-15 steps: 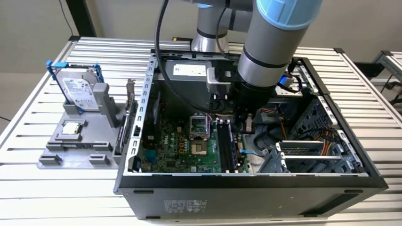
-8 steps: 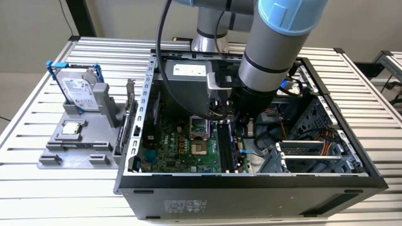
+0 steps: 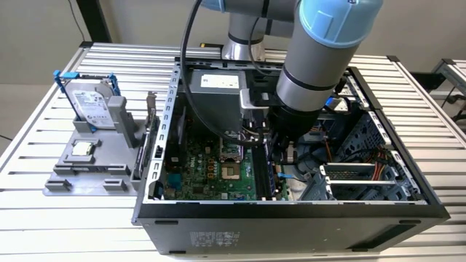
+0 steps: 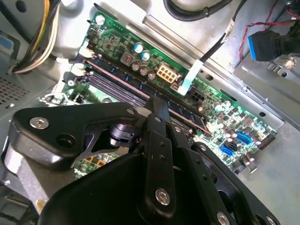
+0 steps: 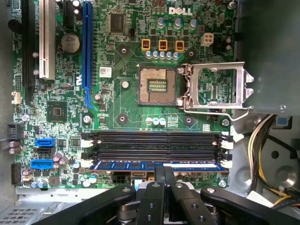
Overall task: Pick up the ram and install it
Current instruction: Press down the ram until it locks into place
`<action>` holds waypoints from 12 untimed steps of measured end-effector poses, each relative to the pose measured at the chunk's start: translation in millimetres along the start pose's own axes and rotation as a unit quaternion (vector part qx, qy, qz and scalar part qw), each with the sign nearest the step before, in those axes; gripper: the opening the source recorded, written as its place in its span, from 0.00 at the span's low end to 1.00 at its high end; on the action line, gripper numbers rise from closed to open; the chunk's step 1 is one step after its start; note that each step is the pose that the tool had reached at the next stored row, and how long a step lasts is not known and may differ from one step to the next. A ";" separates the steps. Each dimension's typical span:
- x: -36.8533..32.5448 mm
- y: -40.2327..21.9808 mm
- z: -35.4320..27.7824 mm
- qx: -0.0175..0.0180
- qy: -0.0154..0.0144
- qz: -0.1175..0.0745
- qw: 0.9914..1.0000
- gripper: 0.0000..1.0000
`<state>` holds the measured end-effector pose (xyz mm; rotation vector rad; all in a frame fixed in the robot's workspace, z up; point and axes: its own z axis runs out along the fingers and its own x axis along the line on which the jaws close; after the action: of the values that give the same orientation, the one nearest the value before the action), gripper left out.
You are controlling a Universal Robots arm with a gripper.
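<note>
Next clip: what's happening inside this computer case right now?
The arm reaches down into the open computer case, its pincer directly over the ram. The ram lies along the black memory slot nearest the pincer, beside empty ones; whether it is fully clicked in can't be told. The processor socket stands open and empty. A hard drive stands outside on a grey stand.

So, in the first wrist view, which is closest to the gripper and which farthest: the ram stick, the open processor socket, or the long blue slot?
1. The ram: right at the gripper tips, lying in the nearest memory slot.
2. The socket: beyond the black memory slots, mid-board.
3. The blue slot: off to one side; its near end rivals the socket, but most of it runs farther away.
</note>
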<state>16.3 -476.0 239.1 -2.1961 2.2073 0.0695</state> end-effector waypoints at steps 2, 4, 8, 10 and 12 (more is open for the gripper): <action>0.4 0.0 2.2 0.000 0.000 0.000 1.000 0.00; 0.7 -0.1 5.6 0.000 0.000 0.000 1.000 0.00; 1.1 -0.2 12.9 0.000 0.000 0.000 1.000 0.00; 1.3 -0.2 16.1 0.000 0.001 0.000 1.000 0.00; 1.6 -0.2 19.6 0.000 0.001 0.000 1.000 0.00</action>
<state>16.3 -476.6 219.4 -2.1971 2.2081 0.0687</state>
